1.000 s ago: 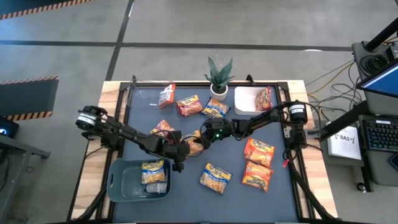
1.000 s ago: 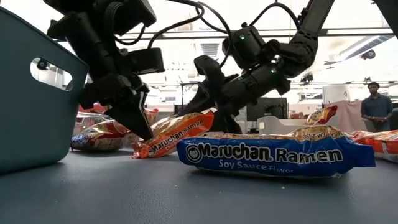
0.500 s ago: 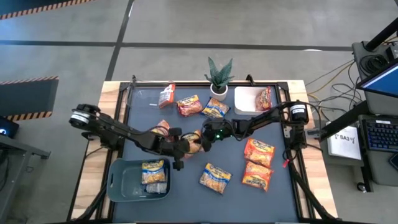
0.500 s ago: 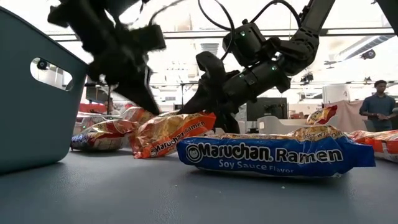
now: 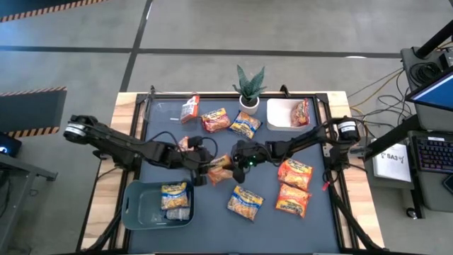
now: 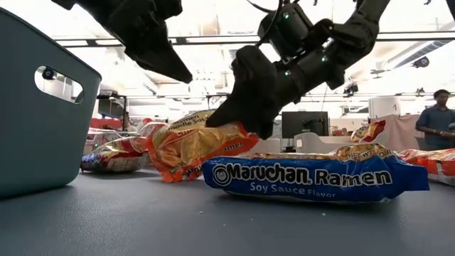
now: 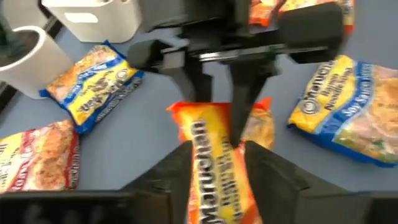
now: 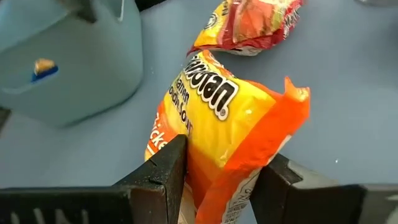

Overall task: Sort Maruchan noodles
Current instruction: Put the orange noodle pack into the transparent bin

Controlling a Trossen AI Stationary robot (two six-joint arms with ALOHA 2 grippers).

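An orange Maruchan noodle packet (image 5: 219, 167) sits at the table's middle with my right gripper (image 5: 236, 161) shut on it. In the low view the packet (image 6: 192, 146) stands tilted, its face toward the near edge. My left gripper (image 6: 170, 64) hangs open above the packet's left end, clear of it. In the left wrist view its fingers (image 7: 171, 177) stand apart with the packet (image 7: 217, 168) below them. A yellow-and-blue soy sauce packet (image 6: 313, 178) lies flat nearer the front. My right gripper pinches the orange packet's right end (image 8: 217, 180) between its two fingers (image 8: 171, 171). They come from the table's right, slanting down, along the packet. The wrapper bulges and folds up between them. The packet is tilted, its lower left corner (image 6: 174, 174) at the table.
A blue-grey bin (image 5: 134, 209) at the near left holds packets. A white bin (image 5: 277, 117) with a red packet and a potted plant (image 5: 249, 88) stand at the far edge. Loose packets lie far (image 5: 216, 119), near (image 5: 245, 202) and at the right (image 5: 295, 172).
My left gripper has risen off the orange packet's left end. My right gripper has rolled and shifted toward the near edge. The packet, which lay nearly flat, has turned up on its edge, with its right end raised.
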